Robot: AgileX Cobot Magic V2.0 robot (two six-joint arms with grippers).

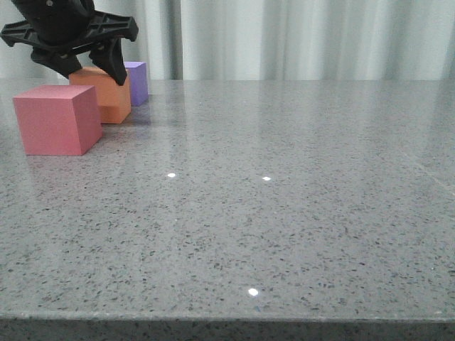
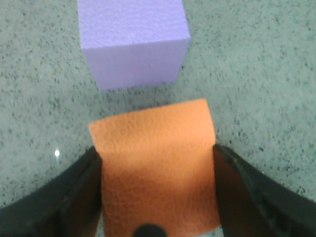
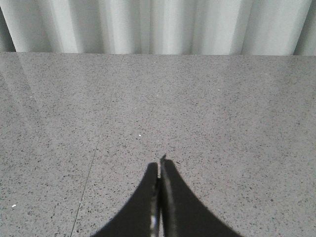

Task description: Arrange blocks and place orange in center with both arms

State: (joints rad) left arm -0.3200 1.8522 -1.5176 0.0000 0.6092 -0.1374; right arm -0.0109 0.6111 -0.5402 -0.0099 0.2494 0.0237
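Observation:
The orange cube point(image 1: 106, 99) rests on the table at the far left, between the red-pink cube point(image 1: 57, 119) in front of it and the purple cube point(image 1: 137, 82) behind it. My left gripper point(image 1: 94, 74) comes down over the orange cube, one black finger pressed on each side. In the left wrist view the fingers point(image 2: 79, 182) lie flush against the orange cube point(image 2: 158, 168), and the purple cube point(image 2: 133, 44) sits just beyond it. My right gripper point(image 3: 160, 160) is shut and empty over bare table. It is out of the front view.
The grey speckled table point(image 1: 284, 213) stretches to the right and towards the front edge. A pale curtain point(image 1: 298, 35) hangs behind the table's far edge.

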